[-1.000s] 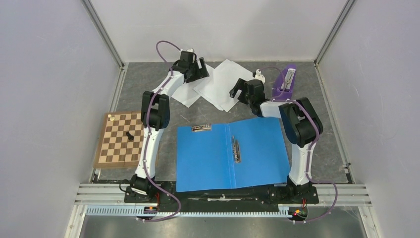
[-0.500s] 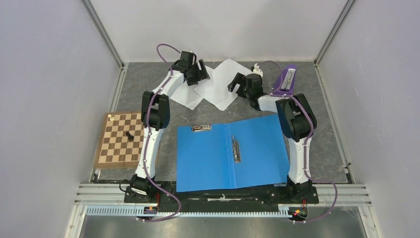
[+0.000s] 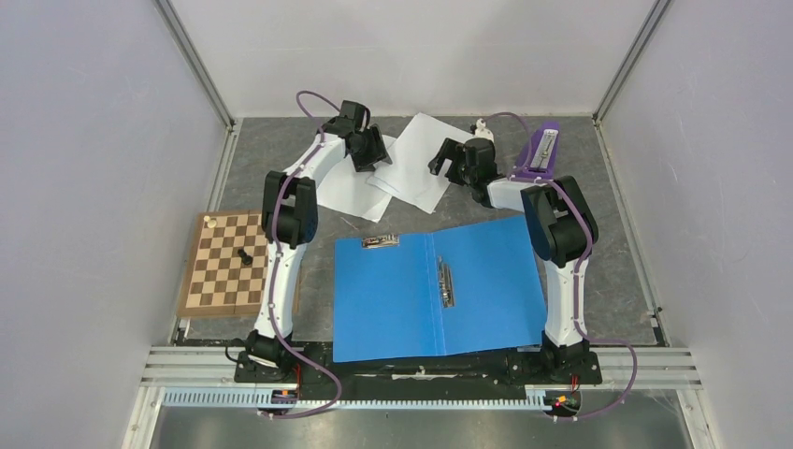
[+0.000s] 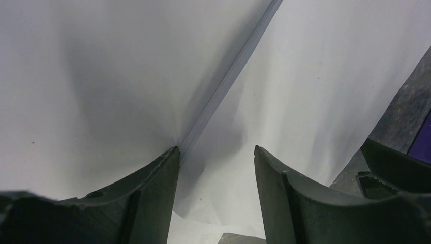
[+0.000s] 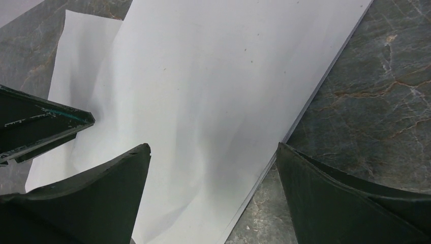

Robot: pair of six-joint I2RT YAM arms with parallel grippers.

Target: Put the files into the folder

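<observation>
The files are white sheets (image 3: 416, 159) lying overlapped at the back of the table, with another sheet (image 3: 348, 192) to their left. The blue folder (image 3: 486, 281) lies open and flat in front, with its metal clip (image 3: 445, 281) at the spine. My left gripper (image 3: 372, 154) is open and low over the sheets (image 4: 315, 76), straddling an overlapping paper edge (image 4: 216, 150). My right gripper (image 3: 447, 166) is open over the right edge of the sheets (image 5: 203, 76), its jaws spanning that edge (image 5: 213, 147). Neither holds anything.
A brown chessboard (image 3: 213, 281) with a black piece (image 3: 244, 255) sits at the left. A purple object (image 3: 540, 152) stands at the back right, beside my right arm. A small metal clip part (image 3: 381, 241) lies on the folder's left flap. Grey walls enclose the table.
My right gripper moved back and left onto the sheets. My left gripper shifted slightly nearer and left. The left sheet slid toward the folder.
</observation>
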